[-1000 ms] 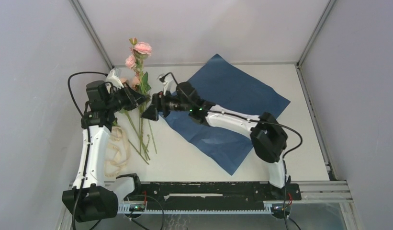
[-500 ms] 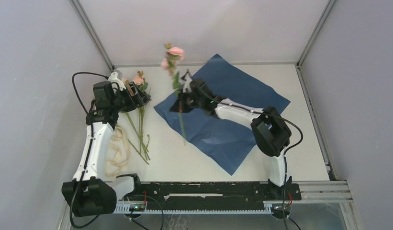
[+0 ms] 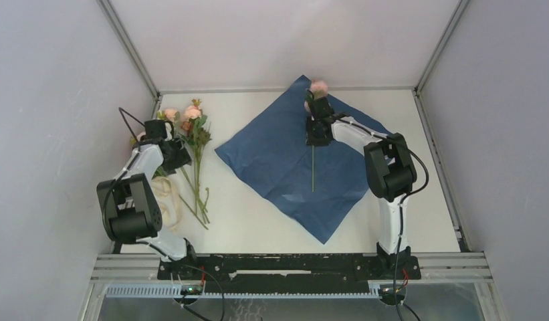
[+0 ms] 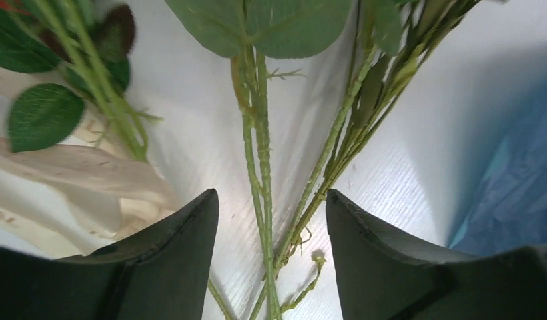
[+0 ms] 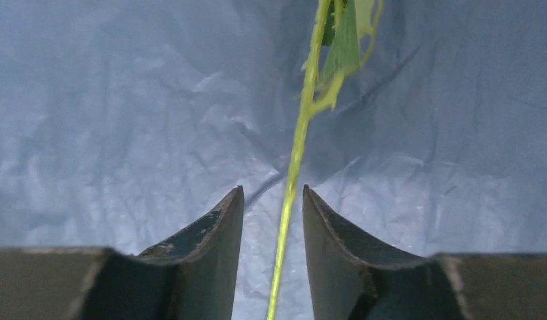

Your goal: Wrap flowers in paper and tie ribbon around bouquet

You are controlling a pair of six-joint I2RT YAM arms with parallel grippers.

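**Lying apart: one stem on the paper, the rest at the L side**

A large crinkly square sheet of paper (image 3: 271,160), dark navy face up, is spread as a diamond across the centre-R of the white table top (image 3: 245,221). One single flower (image 3: 313,167), with two pink rose-like blooms on a long thin green stem, is laid on it. The blooms are toward the far corner and the stem end points at the arm bases.

The right gripper (image 5: 272,191) is held low over this stem, a little below the blooms. Its black fingers are seen parted, w/ the stem running through the gap and blue paper visible on both sides of it, so nothing is gripped.

The other flowers (image 3: 194,127), pink and cream blooms w/ green leaves and thin stems, are seen on the bare table just L of the paper, apart from it. The left gripper (image 4: 270,195) is set over their stems, fingers spread wide. Several stems pass between them w/o being pinched.

The ribbon (image 3: 166,200), a narrow cream lace-like strip, is heaped in loose loops beside the stems, near the L arm.
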